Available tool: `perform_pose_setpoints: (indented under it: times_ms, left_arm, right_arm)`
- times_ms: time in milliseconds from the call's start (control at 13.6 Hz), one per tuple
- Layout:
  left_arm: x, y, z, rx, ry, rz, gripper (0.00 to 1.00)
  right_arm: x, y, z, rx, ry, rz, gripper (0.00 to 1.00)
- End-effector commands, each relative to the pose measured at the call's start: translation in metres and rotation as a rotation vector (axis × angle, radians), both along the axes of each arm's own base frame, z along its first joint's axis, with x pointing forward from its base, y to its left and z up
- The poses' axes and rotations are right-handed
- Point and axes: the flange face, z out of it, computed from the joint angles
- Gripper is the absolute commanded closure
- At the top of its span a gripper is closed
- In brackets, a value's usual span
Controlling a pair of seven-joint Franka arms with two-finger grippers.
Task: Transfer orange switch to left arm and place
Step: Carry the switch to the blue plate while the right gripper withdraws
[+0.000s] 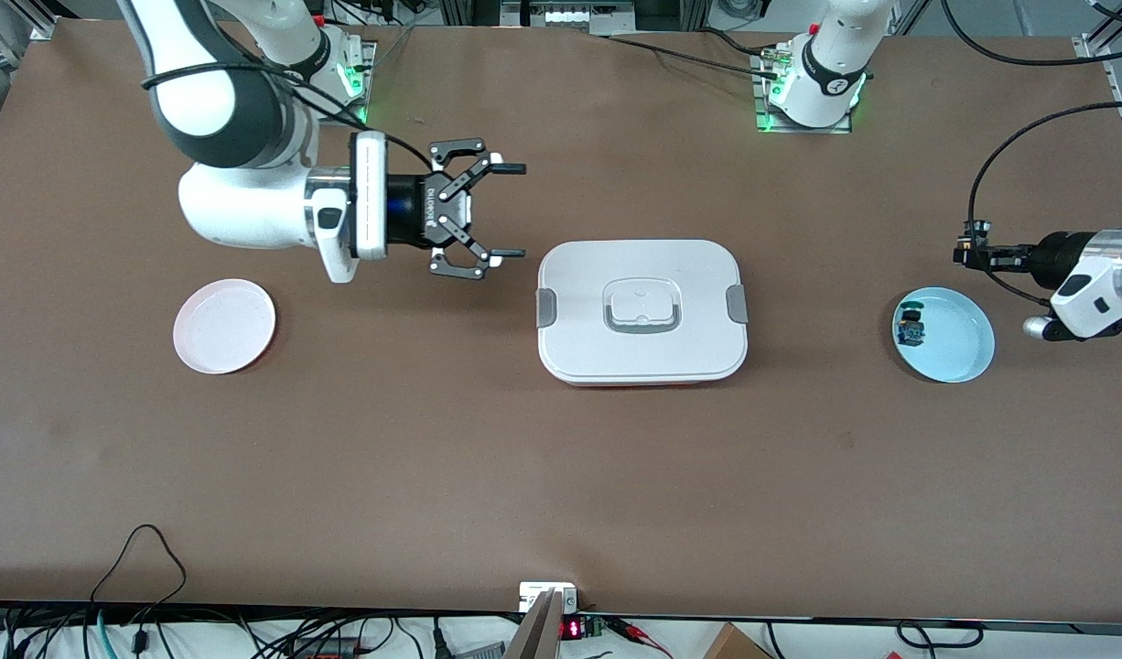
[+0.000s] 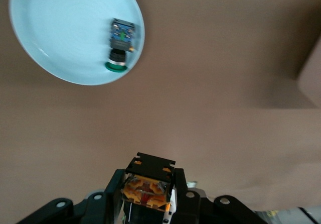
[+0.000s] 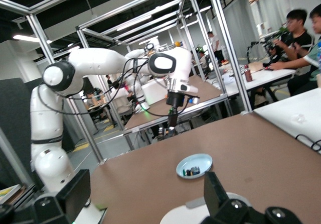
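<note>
Step in hand: the lift is made, the hand-over is too; you are carrying toward the blue plate.

Left gripper (image 2: 148, 196): fingers closed on the orange switch (image 2: 146, 190), up in the air over bare table just beside the blue plate (image 1: 959, 352), at the left arm's end of the table. In the front view the switch itself is too small to make out.

Orange switch: in the left wrist view, a tan-orange body with ribbed moulding, pinched between black fingers, black frame at its upper end. The cap is not visible from here.

Right gripper (image 1: 504, 210): fingers spread wide, holding nothing, pointing sideways toward the left arm's end, over the table beside the box (image 1: 641, 311).

Green switch (image 1: 911, 327): lying in the blue plate, near its rim toward the box. Leave it.

Pink plate (image 1: 224, 326): at the right arm's end, nothing on it; not the destination.

Next move, as I judge it: bring the switch over the blue plate, clear of the green switch, and set it down there with the left fingers.
</note>
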Motion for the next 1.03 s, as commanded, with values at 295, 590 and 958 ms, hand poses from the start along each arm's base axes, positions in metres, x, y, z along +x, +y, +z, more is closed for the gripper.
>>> perform_pose_setpoints:
  times_ms: [295,590,958]
  left_arm:
    - [0.026,-0.005,-0.048,0.204,-0.02,-0.147,1.0]
    - [0.031,0.003,-0.079,0.266,-0.075,-0.191,1.0]
    - [0.04,0.008,-0.123,0.34,-0.111,-0.167,1.0]
  right_arm:
    - [0.004,-0.088,-0.01,-0.209,0.178,0.136,0.0]
    - [0.011,-0.122,-0.017,-0.356,0.441,0.048,0.0]
    - [0.023,-0.158,-0.016,-0.655,0.633,-0.1,0.0]
